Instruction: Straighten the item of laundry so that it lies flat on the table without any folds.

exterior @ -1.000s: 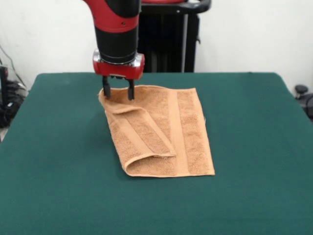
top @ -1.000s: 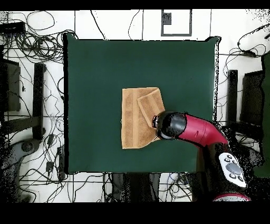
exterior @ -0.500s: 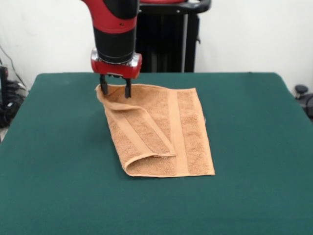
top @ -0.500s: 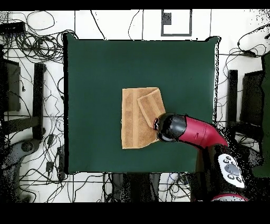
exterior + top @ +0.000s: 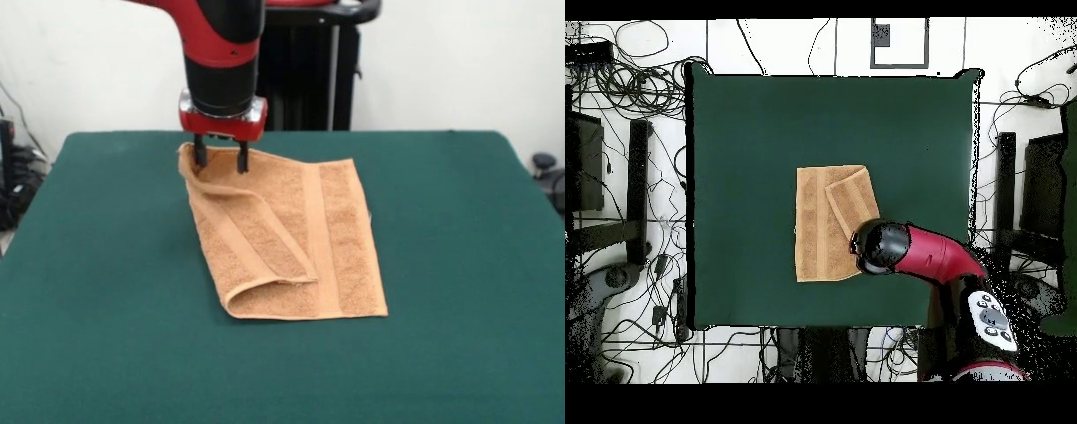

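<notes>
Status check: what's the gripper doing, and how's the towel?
Gripper at towel's far corner, fingers apart. One side folded over, not flat. Table otherwise unobstructed.

A robotics lab: tangled cables (image 5: 625,70) surround the table (image 5: 745,140).

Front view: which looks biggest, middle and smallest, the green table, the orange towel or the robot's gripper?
1. Green table, the biggest.
2. Orange towel.
3. Gripper, the smallest, though it is farther from the camera.
</notes>
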### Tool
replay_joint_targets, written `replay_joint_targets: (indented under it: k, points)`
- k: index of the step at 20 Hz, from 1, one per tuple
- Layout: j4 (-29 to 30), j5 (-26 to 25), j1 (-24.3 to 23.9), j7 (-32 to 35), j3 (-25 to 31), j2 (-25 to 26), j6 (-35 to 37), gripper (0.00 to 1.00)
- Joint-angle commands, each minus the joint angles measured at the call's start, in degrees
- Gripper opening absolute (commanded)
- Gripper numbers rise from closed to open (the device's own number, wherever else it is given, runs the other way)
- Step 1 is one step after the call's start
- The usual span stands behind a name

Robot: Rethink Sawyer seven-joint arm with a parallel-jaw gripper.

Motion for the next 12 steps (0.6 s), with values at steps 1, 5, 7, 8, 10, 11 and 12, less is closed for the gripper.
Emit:
replay_joint_targets:
  k: [1,5,7,8,10,11,12]
  points:
    - [6.56,-1.76,1.36,7.81,0.39,-0.49,-2.67,1.0]
    - [7.67,-1.85,1.1,7.5,0.06,-1.23,-3.13,1.0]
    - [7.94,-1.74,0.99,7.33,0.06,-1.48,-3.2,1.0]
    - [8.05,-1.69,1.1,7.36,-0.02,-1.66,-3.12,1.0]
    - [7.87,-1.79,0.98,7.13,-0.29,-1.76,-2.95,1.0]
    - [7.35,-1.82,0.8,7.03,-0.36,-1.44,-2.87,1.0]
    - [7.09,-1.94,0.84,7.11,-0.44,-1.3,-2.95,1.0]
